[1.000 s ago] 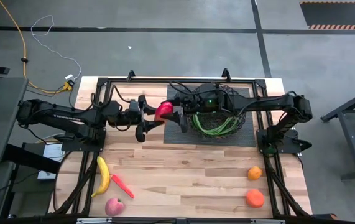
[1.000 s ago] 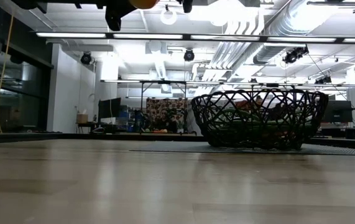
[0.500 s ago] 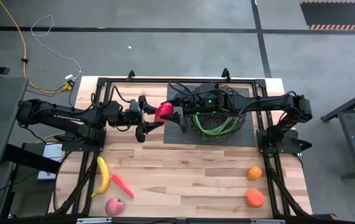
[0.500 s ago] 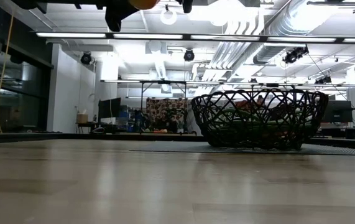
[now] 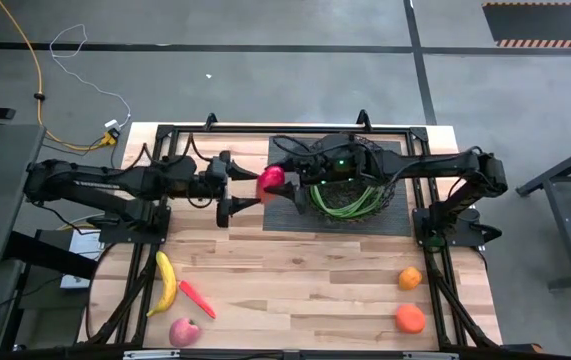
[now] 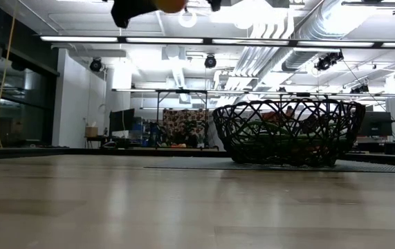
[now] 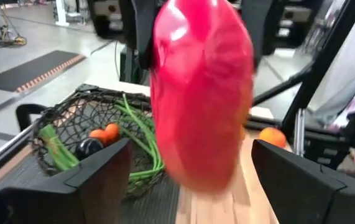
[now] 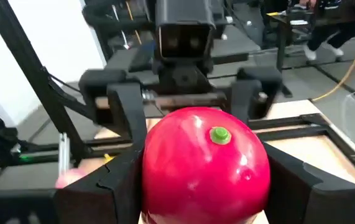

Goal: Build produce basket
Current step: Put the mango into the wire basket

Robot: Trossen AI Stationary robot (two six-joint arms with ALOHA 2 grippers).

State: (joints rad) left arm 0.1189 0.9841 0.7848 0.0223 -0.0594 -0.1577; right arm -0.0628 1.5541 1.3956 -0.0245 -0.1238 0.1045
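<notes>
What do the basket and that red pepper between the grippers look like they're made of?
The basket looks like black wire, matte, with open crisscrossed strands you can see through. The red pepper looks like smooth glossy plastic, judging by its sheen though real produce can't be ruled out.

Both arms reach inward, meeting mid-table: right hand (image 5: pixel 283 184) clamped, left hand (image 5: pixel 227 184) spread wide, facing it.

No readable text, labels, numbers or signs in any view.
</notes>
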